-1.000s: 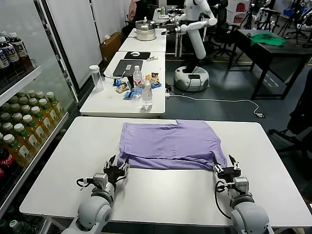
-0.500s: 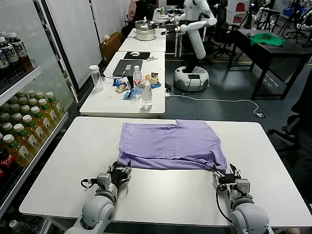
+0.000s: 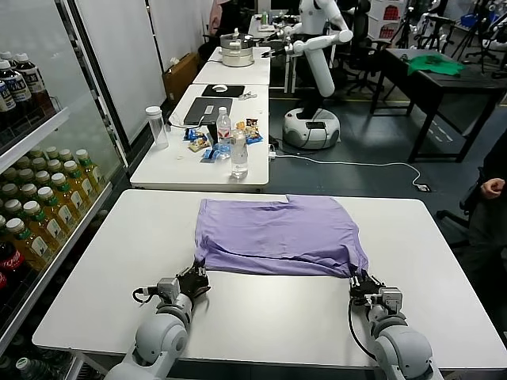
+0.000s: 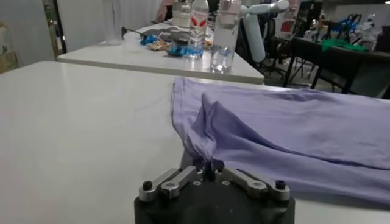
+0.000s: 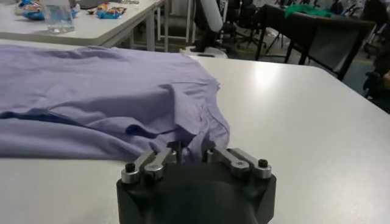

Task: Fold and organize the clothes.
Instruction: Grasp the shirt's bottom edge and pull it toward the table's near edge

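Head view: left gripper and right gripper are pinching shut on the shirt's near corners. Fold is starting; next, likely both dragging the shirt back along the desk toward the robot.

both pincers pinch the lavender shirt's near corners.

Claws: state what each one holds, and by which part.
Left claw pinches the shirt at its near left corner. Right claw pinches the same shirt at its near right corner.

Thin matt cloth T-shirt, smooth table
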Motion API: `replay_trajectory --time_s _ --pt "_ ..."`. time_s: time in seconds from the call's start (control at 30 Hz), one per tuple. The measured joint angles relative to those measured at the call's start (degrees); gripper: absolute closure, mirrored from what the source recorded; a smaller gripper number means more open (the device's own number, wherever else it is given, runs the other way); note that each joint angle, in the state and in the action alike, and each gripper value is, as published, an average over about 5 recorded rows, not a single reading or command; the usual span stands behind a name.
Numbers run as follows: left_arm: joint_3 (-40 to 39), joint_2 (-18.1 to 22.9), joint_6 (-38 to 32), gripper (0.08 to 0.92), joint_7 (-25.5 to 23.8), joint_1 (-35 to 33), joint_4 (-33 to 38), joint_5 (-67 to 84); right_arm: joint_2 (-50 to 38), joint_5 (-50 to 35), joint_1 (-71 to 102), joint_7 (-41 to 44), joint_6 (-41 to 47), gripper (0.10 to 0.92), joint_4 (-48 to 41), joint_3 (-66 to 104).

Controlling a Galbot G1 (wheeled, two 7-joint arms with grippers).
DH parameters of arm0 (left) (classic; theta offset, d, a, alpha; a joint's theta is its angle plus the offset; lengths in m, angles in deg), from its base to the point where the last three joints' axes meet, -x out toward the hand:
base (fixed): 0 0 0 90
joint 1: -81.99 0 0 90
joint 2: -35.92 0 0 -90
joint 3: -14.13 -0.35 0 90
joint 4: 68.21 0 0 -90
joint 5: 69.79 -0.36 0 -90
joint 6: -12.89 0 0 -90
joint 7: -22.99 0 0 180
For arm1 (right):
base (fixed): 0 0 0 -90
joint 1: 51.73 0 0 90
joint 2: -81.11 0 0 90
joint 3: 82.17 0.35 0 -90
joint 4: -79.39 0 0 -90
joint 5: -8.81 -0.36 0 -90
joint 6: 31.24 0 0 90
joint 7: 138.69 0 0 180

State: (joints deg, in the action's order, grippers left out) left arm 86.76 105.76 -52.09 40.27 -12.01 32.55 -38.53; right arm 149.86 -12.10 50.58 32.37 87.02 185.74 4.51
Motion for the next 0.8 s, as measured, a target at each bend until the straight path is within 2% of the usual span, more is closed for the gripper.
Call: replay_trajectory --time_s 0.4,0.8 --pt "1.4 -1.1 -0.5 0.89 -0.7 -3.8 3.7 1.9 0.1 0.1 4.1 0.2 0.6 0.901 3.8 2.0" --pt "4.8 -2.9 0.4 0.89 -0.4 -16.7 15.7 0.6 1.1 2.0 18.7 0.7 0.6 0.901 16.4 7.4"
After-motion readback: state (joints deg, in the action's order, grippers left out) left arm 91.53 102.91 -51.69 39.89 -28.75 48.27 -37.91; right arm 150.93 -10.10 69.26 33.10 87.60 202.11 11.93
